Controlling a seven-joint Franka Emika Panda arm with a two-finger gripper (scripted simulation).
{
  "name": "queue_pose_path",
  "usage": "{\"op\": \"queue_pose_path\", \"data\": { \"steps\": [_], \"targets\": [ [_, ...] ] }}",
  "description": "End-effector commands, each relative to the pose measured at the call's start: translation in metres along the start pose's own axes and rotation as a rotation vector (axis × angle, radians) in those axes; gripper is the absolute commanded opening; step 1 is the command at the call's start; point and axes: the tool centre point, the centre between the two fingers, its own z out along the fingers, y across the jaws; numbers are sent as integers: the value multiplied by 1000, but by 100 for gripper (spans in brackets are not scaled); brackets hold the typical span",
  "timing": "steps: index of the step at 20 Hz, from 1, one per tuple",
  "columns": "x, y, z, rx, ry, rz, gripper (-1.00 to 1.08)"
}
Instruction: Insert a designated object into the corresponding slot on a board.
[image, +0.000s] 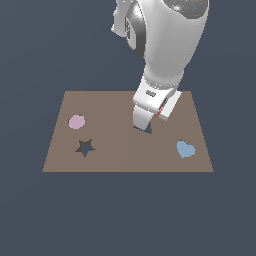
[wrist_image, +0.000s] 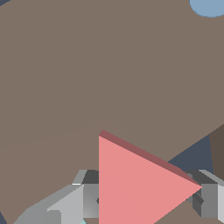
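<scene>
Gripping the small salmon-red solid triangular block (wrist_image: 135, 183) between its two grey fingers (wrist_image: 72, 201), the pincer (image: 145, 122) is closed onto the block's opposite sides, as the wrist view shows a finger pressed against each flank of the piece. In the exterior view the white robot arm (image: 160, 45) reaches down over the flat brown rectangular board (image: 125, 155), and the pincer hangs low over the dark navy triangle-shaped cut-out (image: 146, 130), which is mostly hidden behind the fingers; only a corner of it shows beneath them. A thin red edge of the block (image: 161, 111) is visible at the side of the pincer in that view. Whether the block already touches the cut-out cannot be told. In the wrist view a dark navy strip of the cut-out (wrist_image: 197, 155) lies just beside the block's slanted edge. The dark star-shaped cut-out (image: 85, 147) lies toward the exterior view's left, well apart from the pincer. A pale pink rounded piece (image: 76, 121) rests on the board near that star, and a blue heart-shaped piece (image: 185, 149) rests on the board toward the exterior view's right; part of it also shows at the wrist view's edge (wrist_image: 209, 6). The board lies on a plain dark slate-coloured surface (image: 30, 215).
</scene>
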Motion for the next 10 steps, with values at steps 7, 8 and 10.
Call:
{"op": "queue_pose_path", "data": {
  "steps": [7,8,10],
  "targets": [
    [-4,20,-1,-1,0,-318,-100],
    [-5,22,-1,-1,0,-355,-100],
    [-4,27,-1,-1,0,-430,-100]
  ]
}}
